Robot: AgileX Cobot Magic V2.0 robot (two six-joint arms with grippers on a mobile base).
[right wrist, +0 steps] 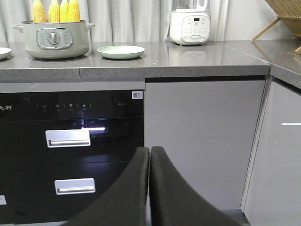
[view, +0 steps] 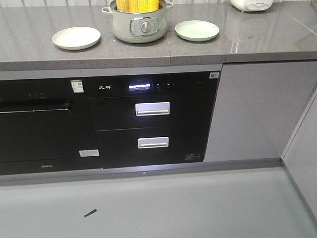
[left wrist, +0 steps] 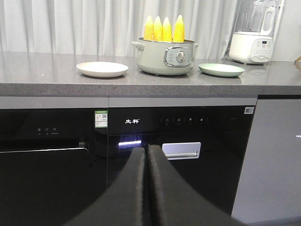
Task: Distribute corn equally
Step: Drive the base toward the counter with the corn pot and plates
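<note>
Several yellow corn cobs stand upright, tips up, in a pale green pot on the grey counter; the corn and pot also show in the right wrist view, and the corn in the front view. A cream plate lies left of the pot, a green plate right of it. My left gripper is shut and holds nothing, low before the black appliance, far from the pot. My right gripper is likewise shut and holds nothing, before the grey cabinet door.
A white blender stands at the counter's back right. Below the counter are a black oven and a black drawer unit with two silver handles. A wooden rack sits on the right counter.
</note>
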